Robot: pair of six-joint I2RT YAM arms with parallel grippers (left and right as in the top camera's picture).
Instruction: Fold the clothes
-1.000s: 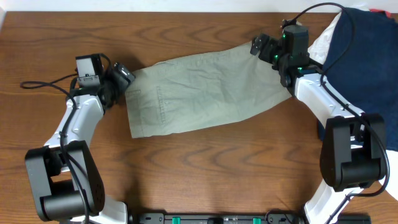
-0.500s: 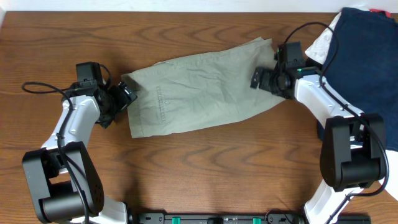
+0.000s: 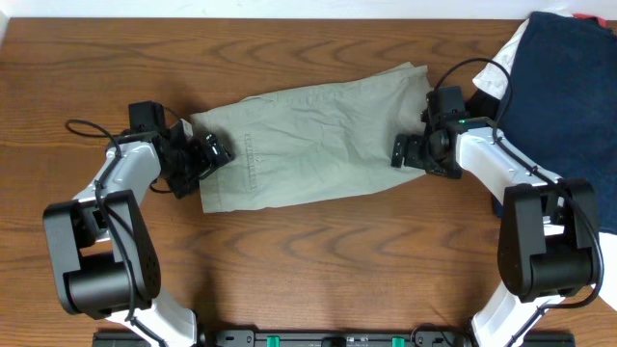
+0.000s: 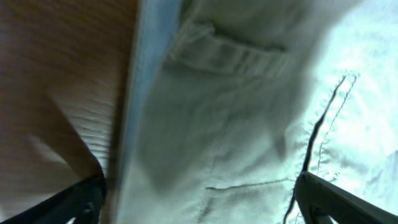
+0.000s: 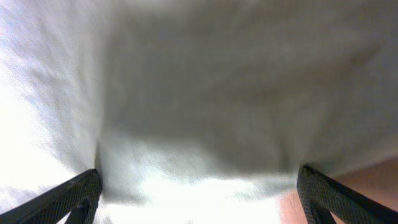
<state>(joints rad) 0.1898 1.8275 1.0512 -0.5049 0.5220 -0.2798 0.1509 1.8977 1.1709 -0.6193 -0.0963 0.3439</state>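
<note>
the shorts (image 3: 308,135) lie flat on the table (image 3: 318,260); left gripper (image 3: 212,154) over their waistband end, fingers spread apart; right gripper (image 3: 405,152) over the leg end, fingers spread too; a navy garment (image 3: 564,87) lies far right

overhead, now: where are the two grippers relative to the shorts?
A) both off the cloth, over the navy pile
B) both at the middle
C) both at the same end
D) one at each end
D: in the overhead view the left gripper sits at one end of the shorts and the right gripper at the opposite end; the navy garment lies apart at the table's right edge.
</note>
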